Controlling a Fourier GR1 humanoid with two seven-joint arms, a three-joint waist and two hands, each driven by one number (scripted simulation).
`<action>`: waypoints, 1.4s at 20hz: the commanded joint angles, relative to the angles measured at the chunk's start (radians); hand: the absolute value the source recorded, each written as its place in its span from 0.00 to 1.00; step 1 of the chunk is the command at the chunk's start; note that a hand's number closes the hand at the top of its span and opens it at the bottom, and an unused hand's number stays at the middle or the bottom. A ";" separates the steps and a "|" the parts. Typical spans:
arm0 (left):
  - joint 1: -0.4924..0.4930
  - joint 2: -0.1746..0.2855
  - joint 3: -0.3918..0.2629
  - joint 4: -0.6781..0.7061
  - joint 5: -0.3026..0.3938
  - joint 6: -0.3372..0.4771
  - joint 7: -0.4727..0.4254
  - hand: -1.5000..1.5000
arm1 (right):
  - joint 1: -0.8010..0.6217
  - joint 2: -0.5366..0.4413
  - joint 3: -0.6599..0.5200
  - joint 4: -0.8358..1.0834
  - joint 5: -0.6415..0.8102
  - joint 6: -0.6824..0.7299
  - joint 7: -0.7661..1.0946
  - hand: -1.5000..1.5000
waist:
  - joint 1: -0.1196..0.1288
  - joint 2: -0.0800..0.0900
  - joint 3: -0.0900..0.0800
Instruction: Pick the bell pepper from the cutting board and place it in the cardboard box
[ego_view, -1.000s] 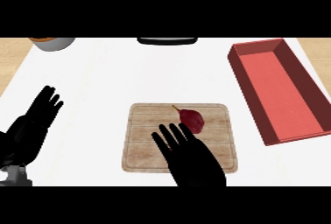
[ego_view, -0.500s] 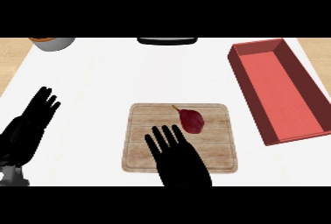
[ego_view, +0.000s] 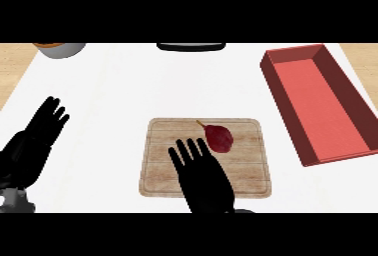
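Head view: my right hand (ego_view: 205, 181) is flat over the wooden cutting board (ego_view: 164, 176), fingers straight and spread, holding nothing. The dark red bell pepper (ego_view: 219, 138) lies on the board's upper half, just right of my fingertips. The red box (ego_view: 319, 107) sits apart at right. My left hand (ego_view: 33, 140) rests open at the left edge.

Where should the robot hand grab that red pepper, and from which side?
Around the wide body of the bell pepper, probably from above, pinching across its short width. It lies flat on the cutting board; its stem looks too thin to hold.
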 joint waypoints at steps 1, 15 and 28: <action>-0.039 0.017 0.052 0.006 0.023 -0.013 0.033 0.50 | 0.033 0.012 0.046 0.037 0.046 -0.027 0.030 0.00 | -0.001 0.000 0.000; -0.056 -0.006 0.081 0.066 -0.012 -0.072 0.016 0.50 | 0.055 -0.022 0.021 0.135 0.076 -0.068 -0.061 0.00 | -0.003 0.000 0.000; 0.008 -0.102 0.027 -0.075 -0.086 -0.027 0.059 0.50 | -0.009 0.012 -0.047 0.241 0.088 -0.093 -0.102 0.00 | 0.001 0.000 0.000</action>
